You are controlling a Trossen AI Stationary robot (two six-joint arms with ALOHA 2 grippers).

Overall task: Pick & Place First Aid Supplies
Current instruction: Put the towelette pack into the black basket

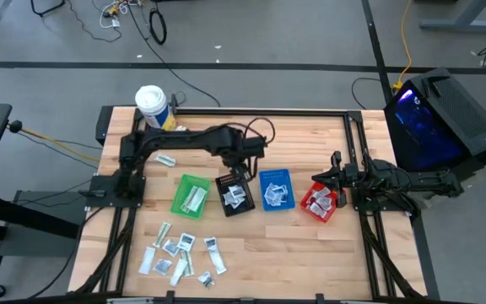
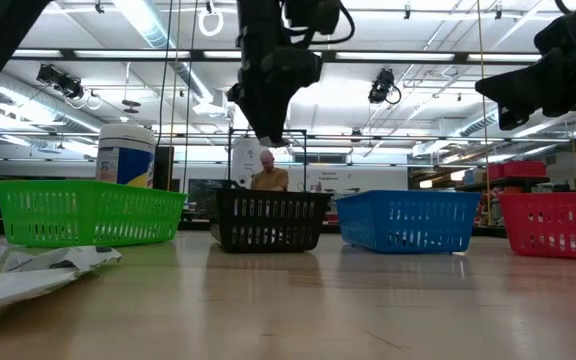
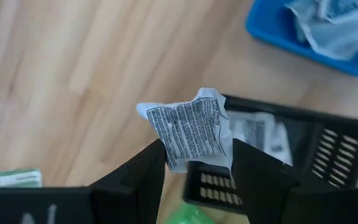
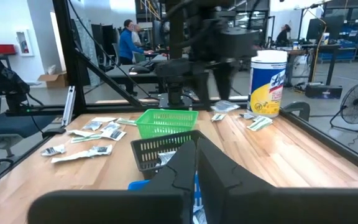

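Observation:
My left gripper [image 3: 197,163] hangs over the far rim of the black bin [image 1: 235,195], shut on a crumpled white printed sachet [image 3: 191,127]. In the low view it [image 2: 268,110] is well above that bin [image 2: 268,220]. The black bin holds a few sachets [image 3: 257,132], as do the green bin [image 1: 191,196], blue bin [image 1: 275,189] and red bin [image 1: 321,203]. Several loose sachets [image 1: 180,253] lie flat on the near left of the table. My right gripper [image 4: 196,165] is shut and waits above the red bin [image 1: 332,175]. My left gripper pinches the sachet's lower part [image 3: 194,154] between its two fingers, coming from above and pointing down. The crumpled sachet sticks out past the fingertips. It is lifted clear, above the black bin's far rim and the bare wood beside it.
A white tub [image 1: 150,105] with a yellow-blue label stands at the far left corner, with a few sachets near it. The four bins stand in a row across the table's middle. Bare wood [image 1: 310,257] lies at the near right. People show in the room beyond.

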